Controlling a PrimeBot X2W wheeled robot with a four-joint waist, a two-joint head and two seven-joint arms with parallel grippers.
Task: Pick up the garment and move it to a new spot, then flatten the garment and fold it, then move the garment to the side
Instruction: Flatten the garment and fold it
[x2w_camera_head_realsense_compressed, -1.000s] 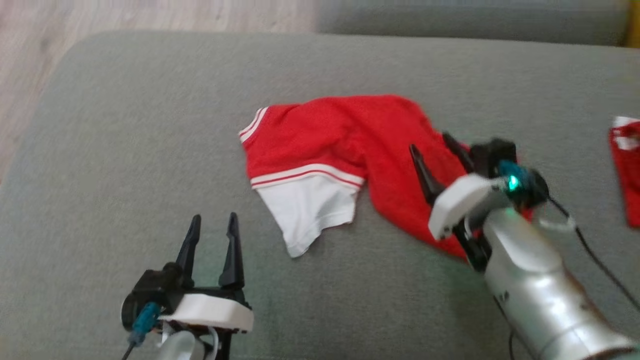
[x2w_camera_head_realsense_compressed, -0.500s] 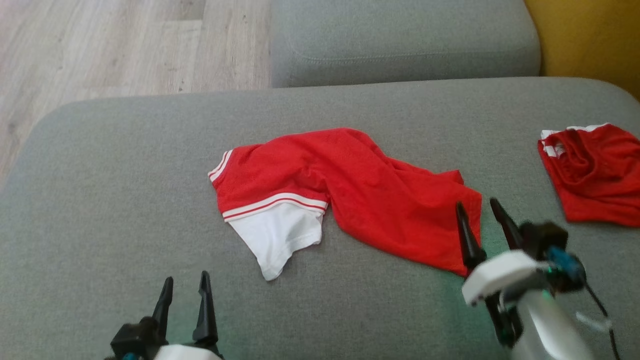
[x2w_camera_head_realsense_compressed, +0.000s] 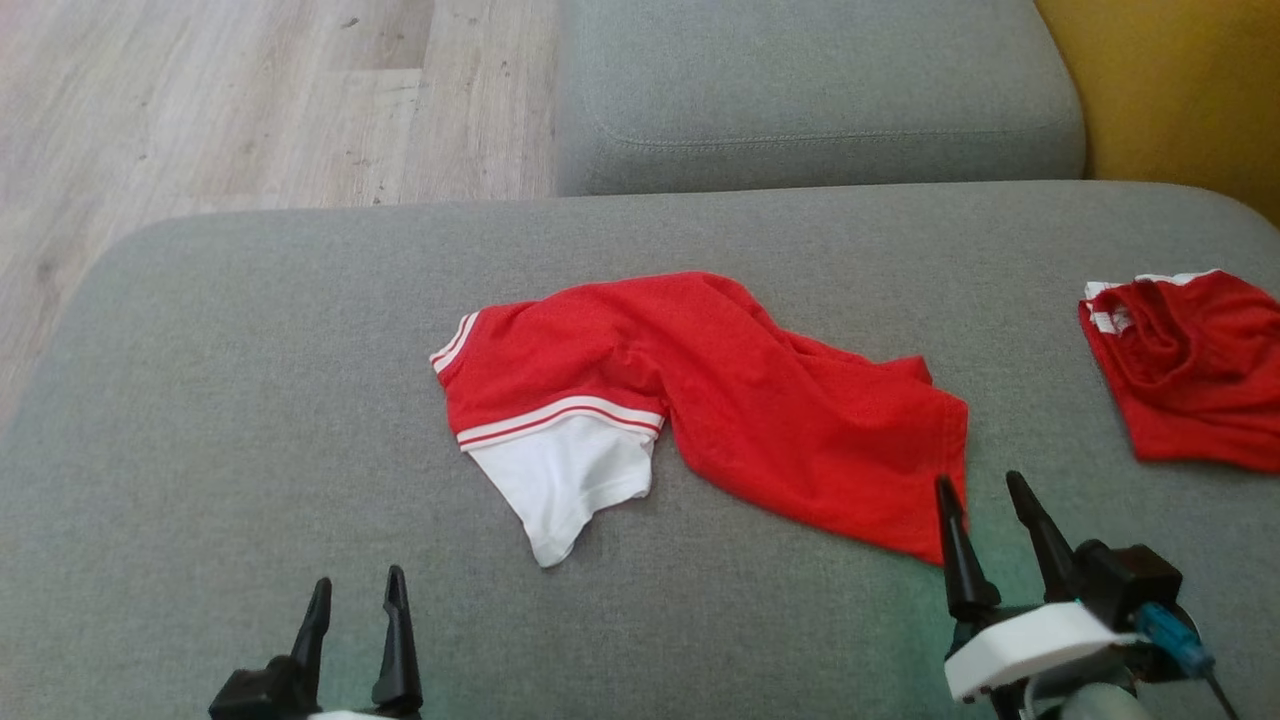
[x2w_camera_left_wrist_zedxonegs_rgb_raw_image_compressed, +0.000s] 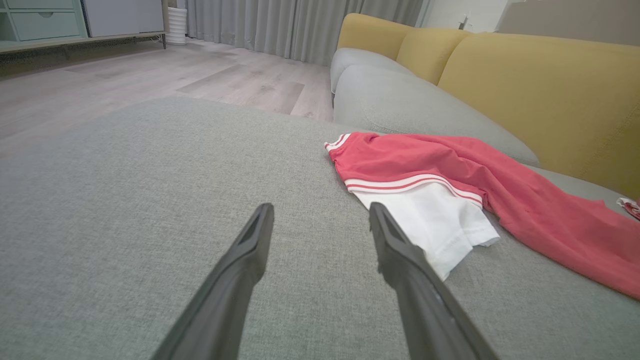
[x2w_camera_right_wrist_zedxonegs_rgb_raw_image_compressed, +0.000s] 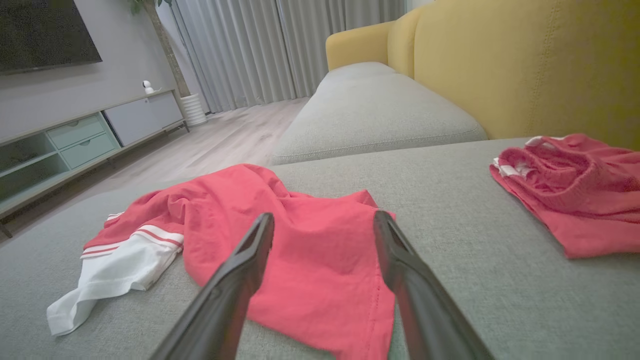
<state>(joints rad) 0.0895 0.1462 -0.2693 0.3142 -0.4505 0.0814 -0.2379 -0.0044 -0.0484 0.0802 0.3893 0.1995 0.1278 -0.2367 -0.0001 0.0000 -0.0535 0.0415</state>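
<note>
A red garment (x2w_camera_head_realsense_compressed: 740, 400) with a white, red-striped sleeve lies rumpled in the middle of the grey sofa seat (x2w_camera_head_realsense_compressed: 250, 420). It also lies ahead in the left wrist view (x2w_camera_left_wrist_zedxonegs_rgb_raw_image_compressed: 500, 195) and the right wrist view (x2w_camera_right_wrist_zedxonegs_rgb_raw_image_compressed: 300, 240). My left gripper (x2w_camera_head_realsense_compressed: 355, 600) is open at the lower left, well short of the white sleeve (x2w_camera_head_realsense_compressed: 565, 485). My right gripper (x2w_camera_head_realsense_compressed: 980, 495) is open at the lower right, its fingertips just off the garment's near right corner. Neither holds anything.
A second red garment (x2w_camera_head_realsense_compressed: 1190, 365) lies bunched at the right edge of the seat. Another grey cushion (x2w_camera_head_realsense_compressed: 820, 90) lies beyond, with a yellow backrest (x2w_camera_head_realsense_compressed: 1180, 90) at the far right. Wooden floor (x2w_camera_head_realsense_compressed: 230, 100) runs past the seat's left edge.
My right gripper has pulled back from over the garment to the near right, empty. The left gripper has drawn back too. The camera has shifted, bringing more of the second garment into view.
</note>
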